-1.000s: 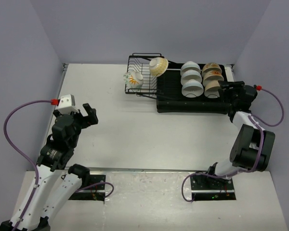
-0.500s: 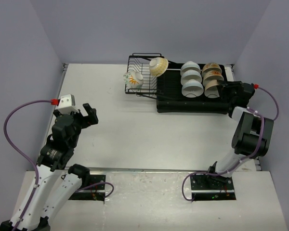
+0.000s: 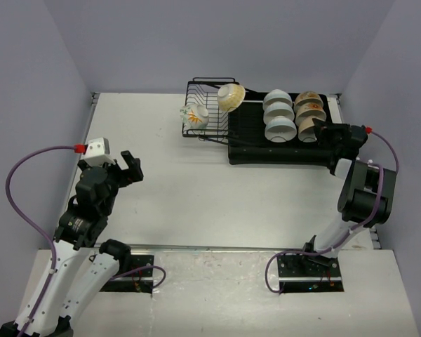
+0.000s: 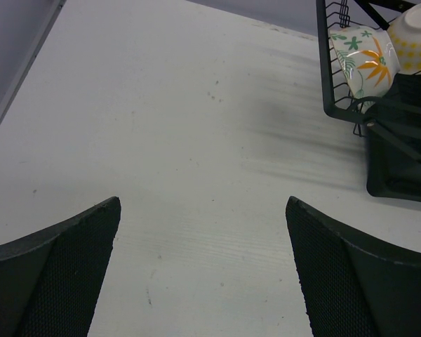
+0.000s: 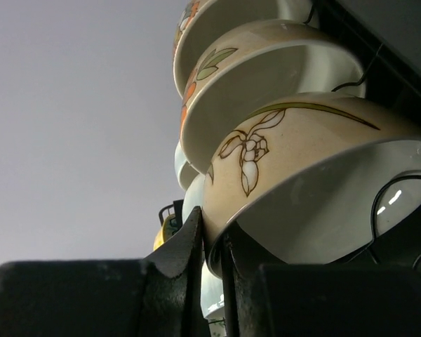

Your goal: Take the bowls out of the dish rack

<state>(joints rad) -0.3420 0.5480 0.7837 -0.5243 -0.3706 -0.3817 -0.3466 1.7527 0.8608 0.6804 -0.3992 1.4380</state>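
Since a second ago my right fingers (image 3: 323,130) have gone only a little left, at the row of tan bowls by the right end of the drainer tray; my left arm has not moved.

Now the nearest tan bowl (image 3: 308,130) stands on its edge just left of these fingers, first in a row that runs from near to far. In the right wrist view its rim comes down into the thin gap between the fingers, one outside the wall and one inside, so I judge them closed on this rim.

My left fingers (image 3: 130,166) are wide open and hold nothing, over the bare surface (image 4: 196,140), well apart from the rack (image 3: 203,88).

So this bowl belongs to my right arm. I think it must go up and out toward the near side, because the next bowl (image 5: 266,63) stands close behind it.
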